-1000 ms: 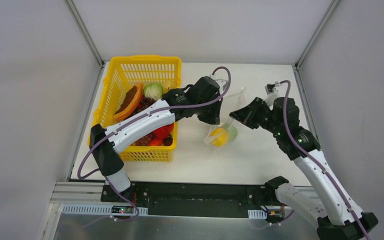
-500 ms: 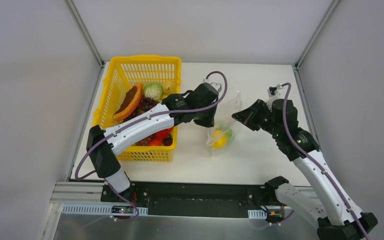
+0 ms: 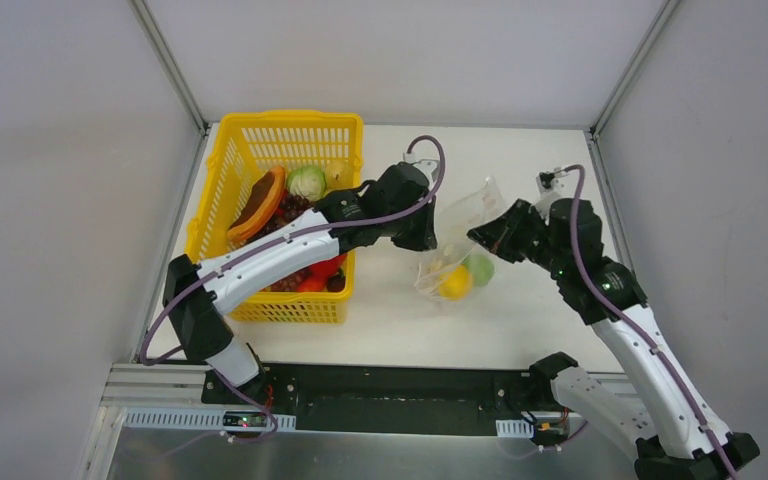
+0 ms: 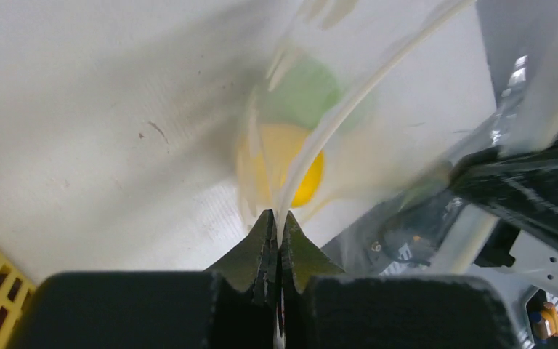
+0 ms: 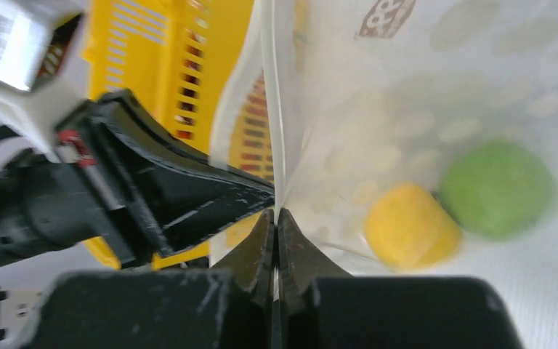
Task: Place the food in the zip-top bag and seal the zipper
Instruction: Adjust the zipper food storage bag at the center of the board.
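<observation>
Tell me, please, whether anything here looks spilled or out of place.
Nothing looks spilled or damaged. The zip-top bag is crumpled between the left gripper and right gripper, both shut on its rim, a yellow piece and green piece inside.

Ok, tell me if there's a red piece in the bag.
No, the right wrist view shows only a yellow piece and a green piece inside the bag.

Left end effector [image 4: 276, 222] and right end effector [image 5: 276, 215] face each other, both clamped.
I see each pair of fingers pressed together on the zip-top bag [image 3: 457, 215], forearms angled inward.
</observation>
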